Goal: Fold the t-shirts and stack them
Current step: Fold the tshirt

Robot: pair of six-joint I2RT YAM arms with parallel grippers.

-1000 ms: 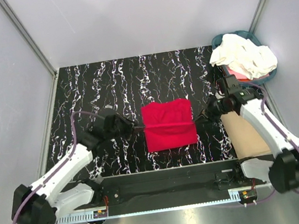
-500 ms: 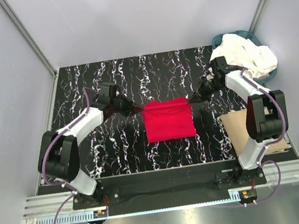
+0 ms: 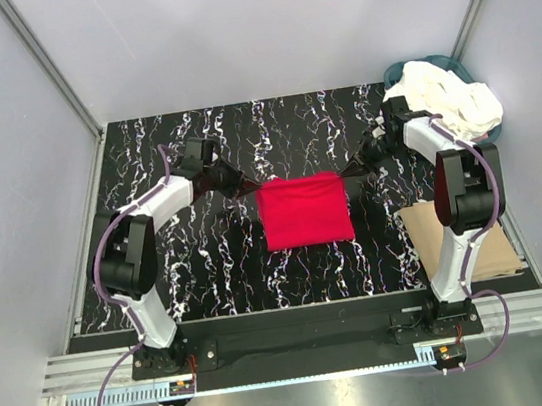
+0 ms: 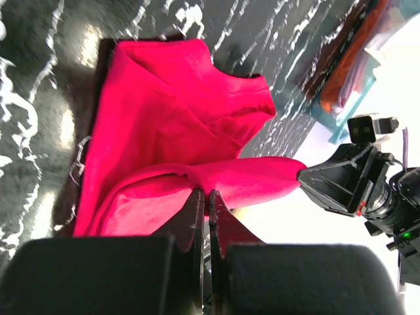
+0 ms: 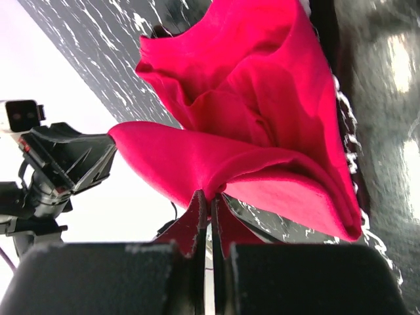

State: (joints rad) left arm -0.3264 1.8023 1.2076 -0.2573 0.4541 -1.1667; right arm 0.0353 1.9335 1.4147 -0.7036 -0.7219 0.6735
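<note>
A red t-shirt lies partly folded in the middle of the black marbled table. My left gripper is shut on its far left corner, and my right gripper is shut on its far right corner. Both hold that far edge lifted. In the left wrist view the red t-shirt hangs from the closed left gripper. In the right wrist view the red t-shirt drapes from the closed right gripper. A pile of white t-shirts fills a teal basket at the far right.
A brown cardboard sheet lies on the table's right side near the right arm's base. Grey walls enclose the table on three sides. The other gripper shows across the shirt in each wrist view.
Both grippers have carried the shirt's near edge up and away to the far edge, folding the shirt over on itself. Both arms now reach out to the far side.
</note>
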